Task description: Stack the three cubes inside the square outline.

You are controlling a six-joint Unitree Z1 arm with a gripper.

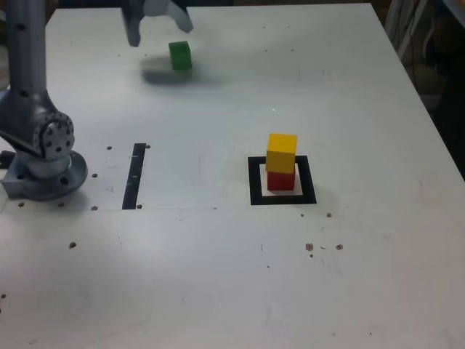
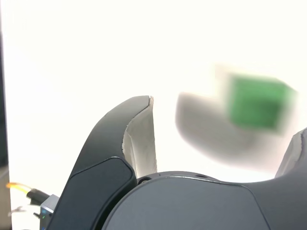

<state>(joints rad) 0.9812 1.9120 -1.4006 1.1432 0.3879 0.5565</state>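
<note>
Across the white table (image 1: 218, 276), we are hovering our dark gripper (image 1: 156, 25), jaws apart, beside the small green cube (image 1: 180, 55), readying a grasp.

Exterior view: even, soft overhead light, counter (image 1: 218, 276) pale grey, mild softness overall. Gripper casts a diffuse shadow around the green cube. Tool (image 1: 155, 19) slightly smeared.

Wrist view: background blown out to white; green cube (image 2: 258, 103) and the gripper's shadow heavily blurred.
</note>
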